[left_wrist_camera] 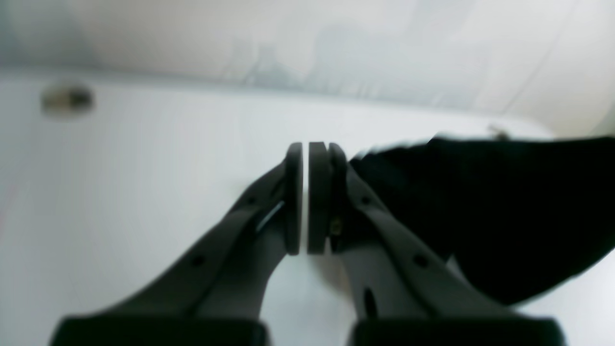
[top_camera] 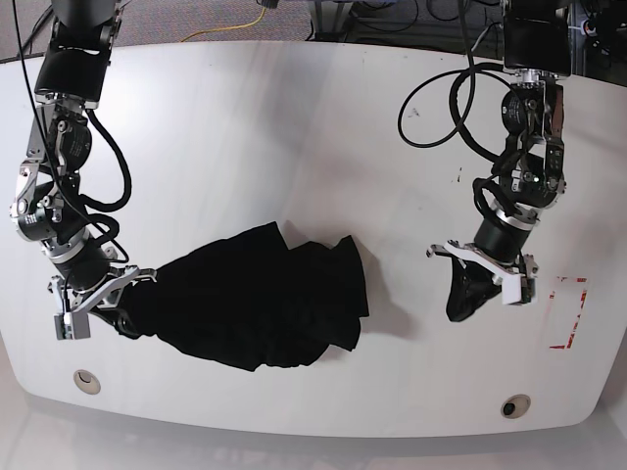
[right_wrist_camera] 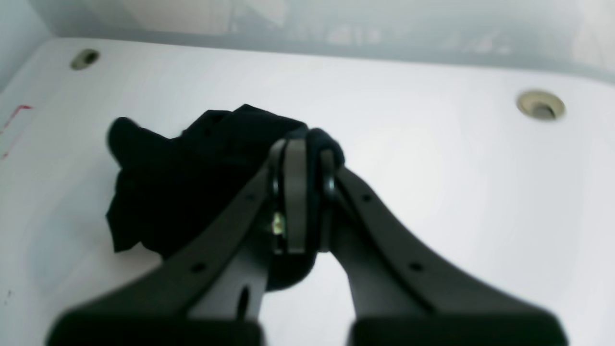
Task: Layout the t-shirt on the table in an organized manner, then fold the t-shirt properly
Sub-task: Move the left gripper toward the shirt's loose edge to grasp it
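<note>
Currently, a bunched edge of the t-shirt point(right_wrist_camera: 192, 187) is pinched in the right gripper point(right_wrist_camera: 307, 192) over the table point(top_camera: 294, 127); the left gripper point(left_wrist_camera: 305, 197) is closed, nothing held.

The base camera looked straight down on the whole white desk point(top_camera: 294, 117) from high above; each wrist camera peered low and close along its own tool — all three shared the black t-shirt point(top_camera: 255, 304).
</note>
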Controlling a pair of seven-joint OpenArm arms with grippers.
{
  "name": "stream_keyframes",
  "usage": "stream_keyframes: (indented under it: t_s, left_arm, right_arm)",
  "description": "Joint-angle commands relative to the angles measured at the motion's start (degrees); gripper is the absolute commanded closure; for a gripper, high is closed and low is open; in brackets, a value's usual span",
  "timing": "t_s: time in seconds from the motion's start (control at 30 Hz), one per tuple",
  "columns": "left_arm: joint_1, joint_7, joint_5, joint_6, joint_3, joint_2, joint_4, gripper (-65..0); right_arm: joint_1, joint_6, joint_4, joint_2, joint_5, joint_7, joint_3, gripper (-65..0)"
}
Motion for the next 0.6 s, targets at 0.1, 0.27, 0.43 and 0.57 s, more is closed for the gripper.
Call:
stream_keyframes:
  t_s: [0.1,0.27,0.43,0.57]
  left_arm:
    - [-0.03,-1.63,-0.28,-0.54,2.91,-0.36,-1.45,-0.6]
    - [1.2,-1.63,-0.28,-0.54,4.31,-0.36,-1.89,-4.7]
    - [2.0,-1.63,-0.63,-0.54,6.07,-0.36,-2.86,-25.0]
    - [2.44,-1.63,-0.55,-0.54,7.65,-0.27,-3.12,-39.9]
  right_arm:
    - [-0.74,0.39,1.11,0.58,0.5,1.6,0.45,0.0]
    - [-1.18,0.39,1.11,-0.91,0.5,1.68,0.54,0.0]
    - [-1.18,0.39,1.2,-1.35,0.5,1.68,0.36,0.0]
    - [-1.18,0.39,1.29,-1.44,0.5,1.68,0.36,0.0]
